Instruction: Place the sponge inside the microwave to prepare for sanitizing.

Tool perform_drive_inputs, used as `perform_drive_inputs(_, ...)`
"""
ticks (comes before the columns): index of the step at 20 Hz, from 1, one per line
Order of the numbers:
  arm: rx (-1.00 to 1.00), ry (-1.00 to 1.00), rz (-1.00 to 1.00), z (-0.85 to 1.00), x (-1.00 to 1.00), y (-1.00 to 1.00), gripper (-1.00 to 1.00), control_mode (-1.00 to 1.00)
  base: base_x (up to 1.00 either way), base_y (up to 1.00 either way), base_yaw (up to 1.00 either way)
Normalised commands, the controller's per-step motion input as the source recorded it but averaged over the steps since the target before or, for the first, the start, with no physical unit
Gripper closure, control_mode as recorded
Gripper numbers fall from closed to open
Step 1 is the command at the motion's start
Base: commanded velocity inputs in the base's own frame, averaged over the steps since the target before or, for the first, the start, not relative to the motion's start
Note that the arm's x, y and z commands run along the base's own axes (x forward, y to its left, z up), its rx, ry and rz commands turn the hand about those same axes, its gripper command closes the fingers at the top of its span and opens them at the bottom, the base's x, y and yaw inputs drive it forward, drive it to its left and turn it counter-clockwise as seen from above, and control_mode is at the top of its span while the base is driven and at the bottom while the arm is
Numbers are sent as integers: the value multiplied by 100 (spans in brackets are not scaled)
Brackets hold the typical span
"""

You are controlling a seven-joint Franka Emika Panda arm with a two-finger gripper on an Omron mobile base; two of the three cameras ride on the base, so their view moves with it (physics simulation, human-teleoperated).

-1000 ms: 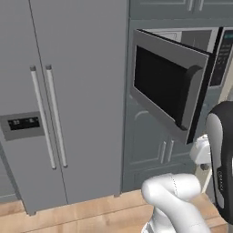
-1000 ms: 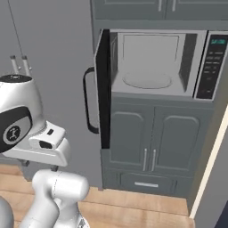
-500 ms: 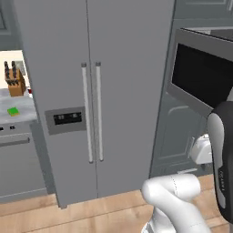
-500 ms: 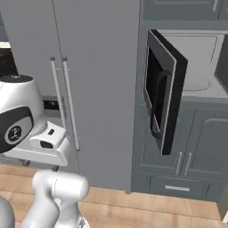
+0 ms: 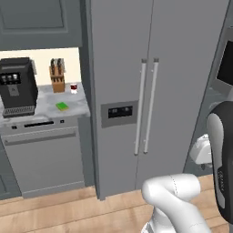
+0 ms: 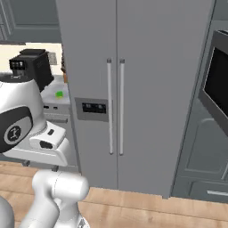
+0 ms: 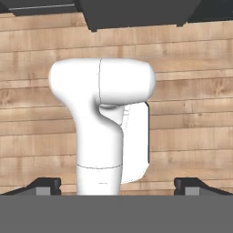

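Note:
The sponge (image 5: 62, 106), small and bright green, lies flat on the grey counter left of the fridge; it also appears as a green speck, the sponge (image 6: 59, 94). The microwave (image 6: 217, 87) shows at the right edge with its black glass door swung open, and a sliver of the microwave (image 5: 226, 66) shows in the left base view. My gripper (image 7: 118, 187) points down at the wooden floor, far from the sponge, with its dark fingertips (image 7: 45, 185) wide apart and nothing between them. It is open.
A tall grey double-door fridge (image 5: 150, 91) stands between the counter and the microwave. On the counter are a black coffee machine (image 5: 17, 86), a knife block (image 5: 57, 76) and a small red-topped jar (image 5: 73, 88). A dishwasher front (image 5: 45, 154) sits below.
The whole picture has shifted: the base has driven left. The microwave slid to the right edge, the fridge now stands in the middle, and the counter with the sponge came into view.

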Motion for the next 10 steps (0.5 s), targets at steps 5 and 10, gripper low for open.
perform_drive_inputs(5,0,0,0,0,0,0,-100,100,15,100,0)
perform_drive_inputs(10,0,0,0,0,0,0,-100,100,23,98,0)
